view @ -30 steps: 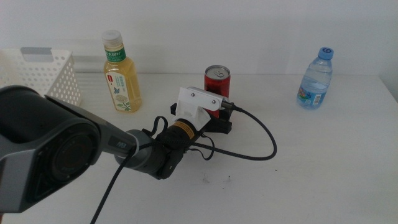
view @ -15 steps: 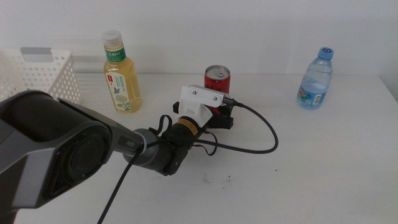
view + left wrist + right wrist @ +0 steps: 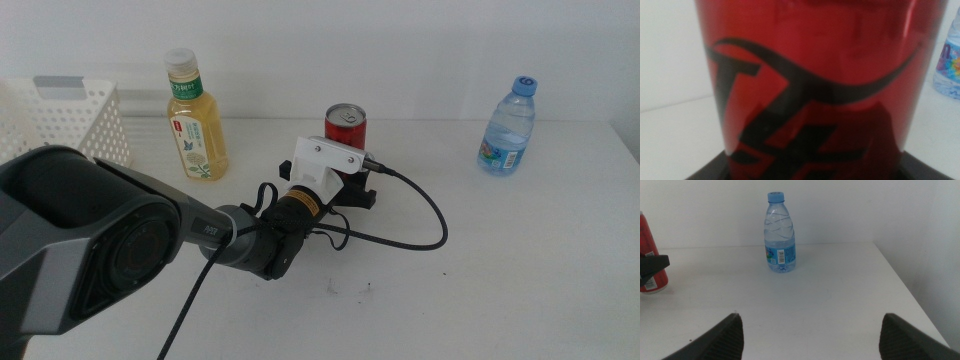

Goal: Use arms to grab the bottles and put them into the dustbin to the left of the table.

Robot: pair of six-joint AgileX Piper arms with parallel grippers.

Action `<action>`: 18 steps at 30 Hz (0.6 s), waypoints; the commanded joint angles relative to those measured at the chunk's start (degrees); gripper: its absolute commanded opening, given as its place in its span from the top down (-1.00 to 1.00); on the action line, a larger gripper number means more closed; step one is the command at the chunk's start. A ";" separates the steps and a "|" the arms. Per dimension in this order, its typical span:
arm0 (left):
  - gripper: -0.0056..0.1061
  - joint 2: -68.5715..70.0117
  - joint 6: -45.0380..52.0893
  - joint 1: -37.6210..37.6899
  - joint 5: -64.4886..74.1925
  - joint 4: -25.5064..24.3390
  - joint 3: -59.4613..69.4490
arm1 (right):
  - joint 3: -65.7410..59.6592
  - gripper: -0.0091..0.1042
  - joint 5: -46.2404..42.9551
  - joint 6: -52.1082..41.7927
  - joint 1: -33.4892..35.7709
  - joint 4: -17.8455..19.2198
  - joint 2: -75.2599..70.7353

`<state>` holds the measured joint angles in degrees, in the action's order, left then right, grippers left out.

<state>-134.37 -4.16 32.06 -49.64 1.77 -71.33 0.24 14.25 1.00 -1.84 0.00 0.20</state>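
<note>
Middle view shows the left tool reaching from the left across the tabletop and closed around the red can, which stands upright at mid-table. The yellow tea bottle stands just beside the dustbin at far left. The water bottle stands well apart to the right. The right tool hangs with its jaws spread wide, holding nothing.
</note>
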 commanded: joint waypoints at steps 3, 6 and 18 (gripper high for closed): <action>0.69 4.29 -0.85 -0.19 0.84 -0.04 2.65 | -0.24 -0.51 -0.57 -0.54 -0.45 0.32 -0.20; 0.91 9.77 -0.26 -0.19 1.67 1.32 7.37 | -0.24 -0.51 -0.57 -0.54 -0.45 0.32 -0.20; 0.93 41.97 -0.26 -0.07 33.02 1.65 19.79 | -0.24 -0.51 -0.57 -0.54 -0.45 0.32 -0.20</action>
<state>-97.10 -4.29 32.06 -19.17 3.24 -51.44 0.24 14.25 1.00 -1.84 0.00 0.20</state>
